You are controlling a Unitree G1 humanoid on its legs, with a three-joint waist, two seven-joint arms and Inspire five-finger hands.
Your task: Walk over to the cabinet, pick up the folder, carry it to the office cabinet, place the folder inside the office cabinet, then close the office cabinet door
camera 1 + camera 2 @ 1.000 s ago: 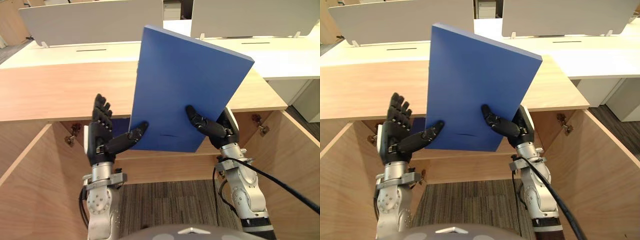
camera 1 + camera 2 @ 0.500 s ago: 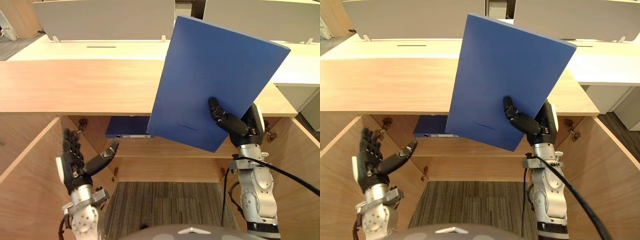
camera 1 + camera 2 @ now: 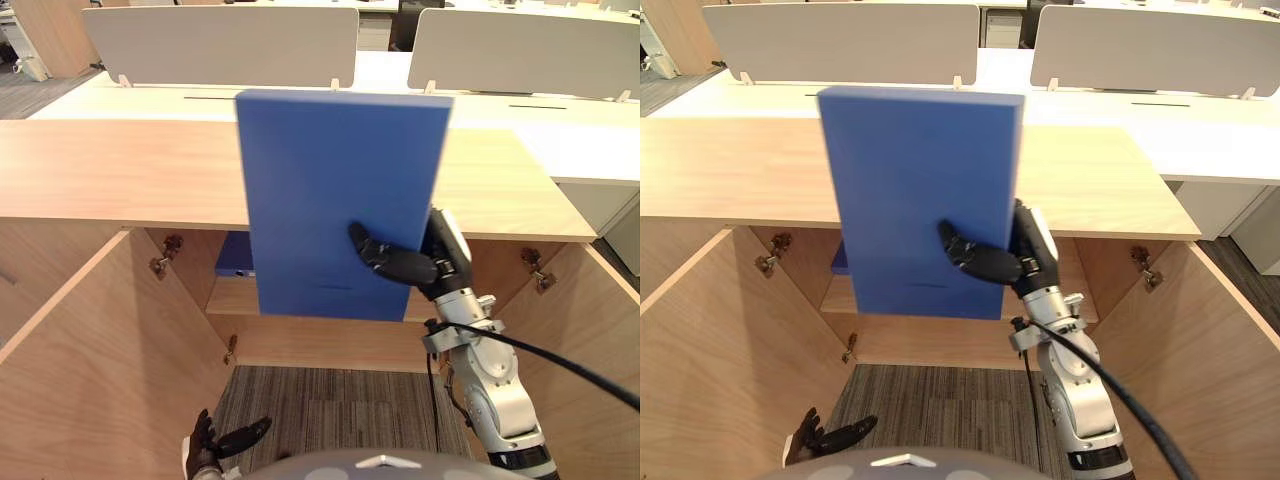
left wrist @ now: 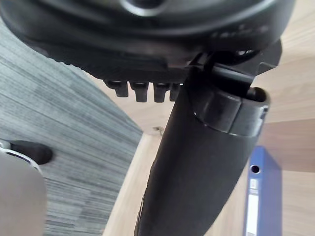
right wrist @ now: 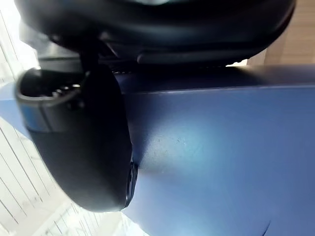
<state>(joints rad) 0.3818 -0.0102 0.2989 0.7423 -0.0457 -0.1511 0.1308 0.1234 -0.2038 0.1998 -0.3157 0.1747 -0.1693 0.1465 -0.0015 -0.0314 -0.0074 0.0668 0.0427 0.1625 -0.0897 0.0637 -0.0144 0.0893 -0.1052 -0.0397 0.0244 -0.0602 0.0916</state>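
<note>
Light-wood office cabinet (image 3: pixel 120 170) stood open, flat blue rectangular folder (image 3: pixel 330 180) was upright before its shelf, dark right hand (image 3: pixel 405 265) clamped its lower right edge, thumb across the front, left hand (image 3: pixel 215 445) hung low over grey carpet (image 3: pixel 330 400), fingers loosely apart.

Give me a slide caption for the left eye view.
Right hand holds the blue folder upright before the open office cabinet, a second folder inside; left hand hangs low, open.
</note>
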